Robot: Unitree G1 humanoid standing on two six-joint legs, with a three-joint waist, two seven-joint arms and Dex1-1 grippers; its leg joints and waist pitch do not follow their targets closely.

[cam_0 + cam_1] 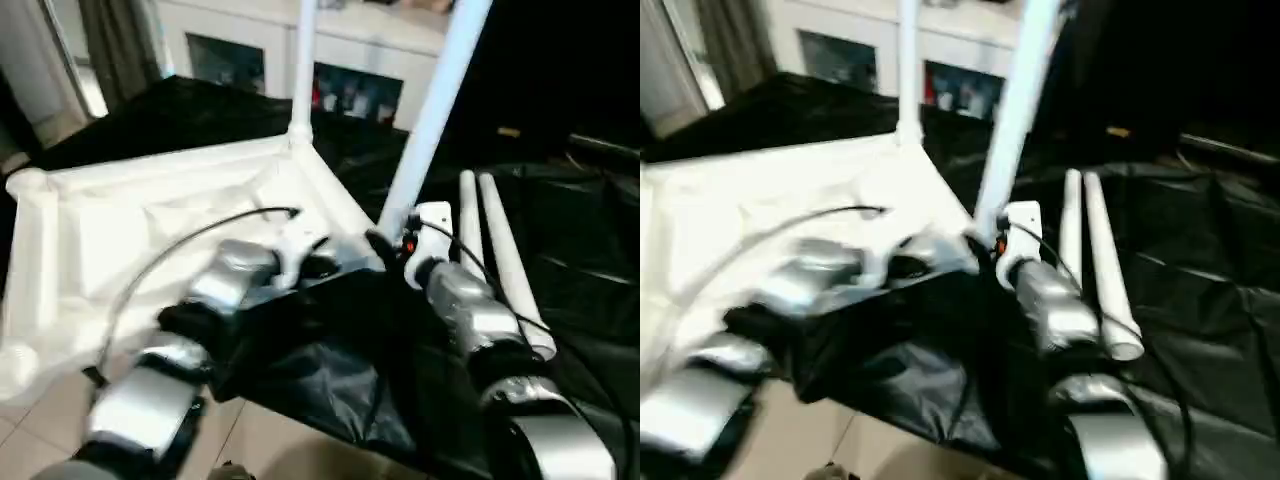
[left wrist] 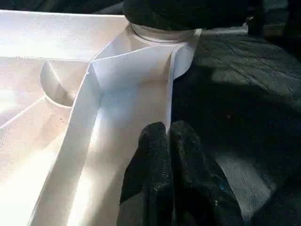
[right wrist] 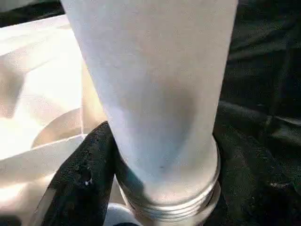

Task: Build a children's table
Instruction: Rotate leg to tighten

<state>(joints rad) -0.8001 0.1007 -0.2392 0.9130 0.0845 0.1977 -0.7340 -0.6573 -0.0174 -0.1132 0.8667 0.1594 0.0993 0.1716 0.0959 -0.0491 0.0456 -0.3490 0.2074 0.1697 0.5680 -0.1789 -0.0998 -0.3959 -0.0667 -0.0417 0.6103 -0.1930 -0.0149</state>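
The white table top (image 1: 150,230) lies upside down on a black sheet, ribs up. One white leg (image 1: 303,60) stands upright in its far corner socket. My right gripper (image 1: 393,243) is shut on a second leg (image 1: 435,110), which leans to the right. Its black fingers (image 3: 84,174) hug the leg just above the threaded end (image 3: 174,202), right over the near-right corner socket (image 2: 160,34). My left gripper (image 1: 318,262) is shut, its fingertips (image 2: 155,136) pressed together at the top's rim wall (image 2: 136,70) next to that corner. Two more legs (image 1: 500,260) lie side by side to the right.
The black sheet (image 1: 580,250) covers the work surface and hangs over its front edge, with pale floor tiles (image 1: 270,440) below. A white cabinet (image 1: 350,60) with glass doors stands behind the table top. A black cable (image 1: 200,235) arcs over my left forearm.
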